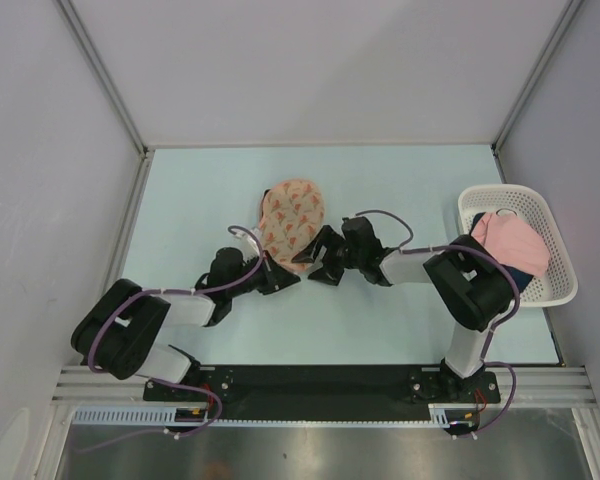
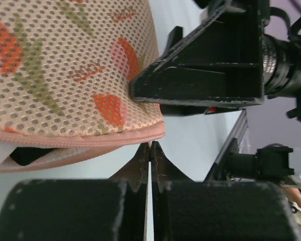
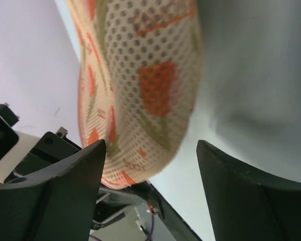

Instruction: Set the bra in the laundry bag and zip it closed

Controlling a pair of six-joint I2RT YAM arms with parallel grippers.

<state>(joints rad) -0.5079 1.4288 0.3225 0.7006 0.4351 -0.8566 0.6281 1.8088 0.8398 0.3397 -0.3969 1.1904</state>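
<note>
laundry bag (image 1: pixel 292 220): laid mid-table (image 1: pixel 190 200), its near end flanked by both end effectors
left end effector (image 2: pixel 150 150): clenched, fingertips pressed together right under the bag's zip rim
right end effector (image 3: pixel 150 145): released, bag's end framed just ahead of the spread fingers

A white lattice basket (image 1: pixel 556 256) sits at the tabletop's (image 1: pixel 210 190) right edge. A pink cloth (image 1: pixel 510 240) lies inside it.
</note>
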